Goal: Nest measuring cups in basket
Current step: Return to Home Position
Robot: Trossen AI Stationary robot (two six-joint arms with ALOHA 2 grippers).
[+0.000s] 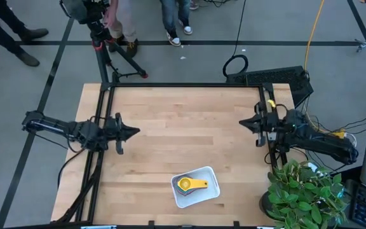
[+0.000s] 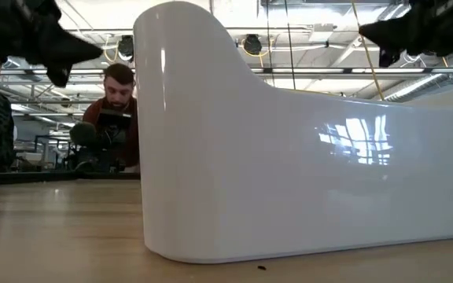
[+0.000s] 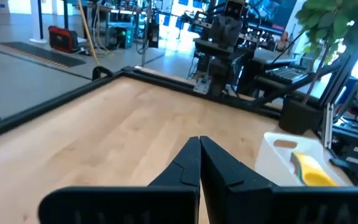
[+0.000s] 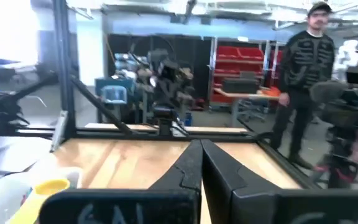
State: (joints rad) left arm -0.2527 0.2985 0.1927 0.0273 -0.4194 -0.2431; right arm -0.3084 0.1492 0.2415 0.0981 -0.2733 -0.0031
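At lower centre, leaving the measuring cups (image 1: pixel 187 184) nested in the basket (image 1: pixel 212 189), yellow uppermost; parking left claw (image 1: pixel 134 132) mid-left and right claw (image 1: pixel 242 123) mid-right, both pinched closed, empty, apparently homing.

A light wooden rectangular surface (image 1: pixel 183 127), edged by a black metal frame, is carrying two things directly: a potted plant and a shallow white rectangular plastic basket (image 1: pixel 211 190) with rounded corners. The basket is sitting near the edge at the bottom of the high view, slightly right of centre, turned a little askew, its base resting flat on the wood.
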